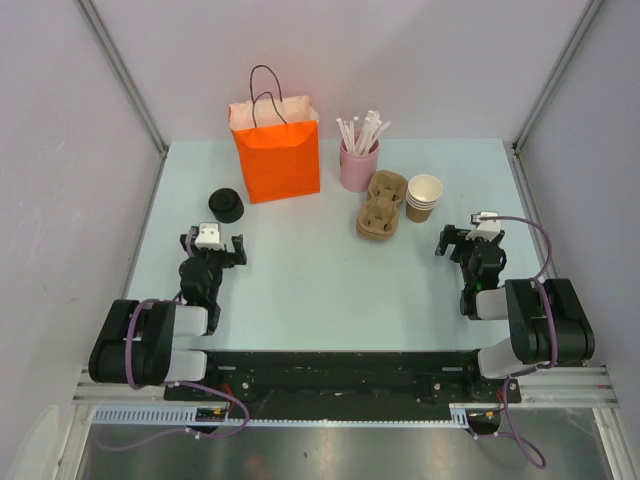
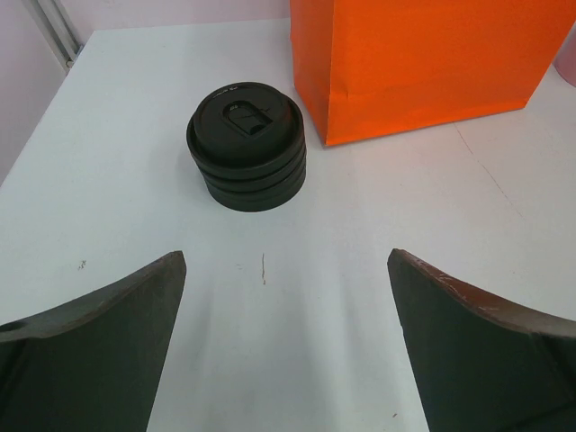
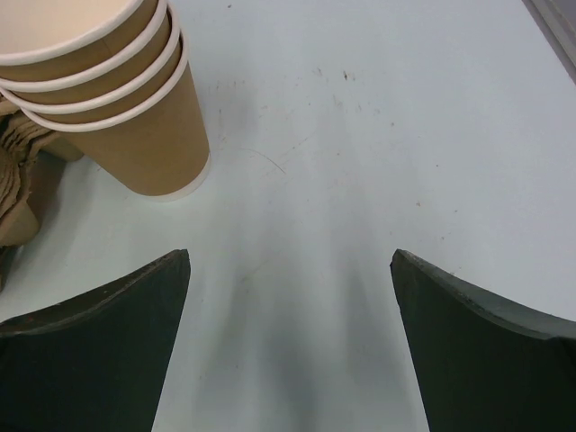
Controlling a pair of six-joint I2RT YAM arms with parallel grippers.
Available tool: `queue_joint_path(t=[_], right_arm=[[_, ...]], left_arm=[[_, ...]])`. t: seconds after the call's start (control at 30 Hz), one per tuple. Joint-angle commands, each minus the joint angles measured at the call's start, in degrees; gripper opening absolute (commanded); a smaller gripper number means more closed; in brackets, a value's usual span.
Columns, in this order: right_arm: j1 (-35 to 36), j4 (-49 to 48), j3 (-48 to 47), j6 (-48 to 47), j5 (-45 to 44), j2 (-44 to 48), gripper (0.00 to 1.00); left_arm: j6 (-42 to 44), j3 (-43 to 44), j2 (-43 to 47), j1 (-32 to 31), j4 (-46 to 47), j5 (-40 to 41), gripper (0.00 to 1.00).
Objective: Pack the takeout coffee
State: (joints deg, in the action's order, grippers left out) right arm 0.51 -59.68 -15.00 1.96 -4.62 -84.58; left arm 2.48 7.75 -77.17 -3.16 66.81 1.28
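No kraft cup with a black lid shows in any view; the takeout coffee is out of view. A stack of black lids (image 1: 226,205) sits at the left, just ahead of my left gripper (image 1: 213,243), which is open and empty. In the left wrist view the lid stack (image 2: 247,144) lies beyond the open gripper (image 2: 286,270), beside the orange paper bag (image 2: 423,58). The bag (image 1: 277,148) stands upright at the back. My right gripper (image 1: 470,240) is open and empty, near a stack of lidless paper cups (image 1: 424,197). In the right wrist view the gripper (image 3: 290,265) is right of those cups (image 3: 108,90).
A brown pulp cup carrier (image 1: 383,205) lies left of the cup stack; its edge shows in the right wrist view (image 3: 20,193). A pink cup of white straws (image 1: 359,160) stands behind it. The pale blue table (image 1: 320,280) has walls at back and sides.
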Motion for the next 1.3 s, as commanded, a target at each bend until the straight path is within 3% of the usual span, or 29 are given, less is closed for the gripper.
queue_joint_path(t=[0.0,0.23,0.43,0.53,0.67,0.73,0.83,1.1,1.27], right_arm=[[-0.07,2.8,-1.95,0.68,-0.12,2.04,1.0],[-1.64,17.04,-6.69,4.0,-0.57,15.81,1.0],[-2.54,37.57,-17.23,11.49,7.78,21.55,0.97],[-0.7,47.06,-25.32,10.62,11.21,21.91,0.82],[9.55,59.66,-38.32,2.19,6.49,17.53,0.79],[12.83,71.04,-48.33,-1.58,3.15,11.12,0.75],[15.22,82.4,-60.29,-1.69,1.54,1.72,0.69],[15.75,95.7,-79.28,-1.78,-1.61,-16.57,0.63],[16.71,97.83,-84.66,-3.09,-1.26,-22.64,0.52]], left_arm=[[0.42,1.3,0.17,-0.09,2.98,0.39,1.0],[0.85,1.65,0.79,-0.01,2.37,-0.48,1.0],[5.42,15.17,7.12,-0.09,-26.43,-11.54,1.0],[10.07,19.92,8.26,-0.44,-40.55,-16.82,1.0],[15.0,30.27,9.32,-1.58,-59.82,-21.75,0.97],[16.15,33.98,8.79,-1.94,-69.47,-23.43,0.94],[15.37,38.56,9.4,-2.03,-75.48,-23.69,0.9],[10.88,46.92,6.33,-2.46,-82.19,-26.86,0.84],[11.49,48.76,2.82,-4.13,-82.19,-20.98,0.83]])
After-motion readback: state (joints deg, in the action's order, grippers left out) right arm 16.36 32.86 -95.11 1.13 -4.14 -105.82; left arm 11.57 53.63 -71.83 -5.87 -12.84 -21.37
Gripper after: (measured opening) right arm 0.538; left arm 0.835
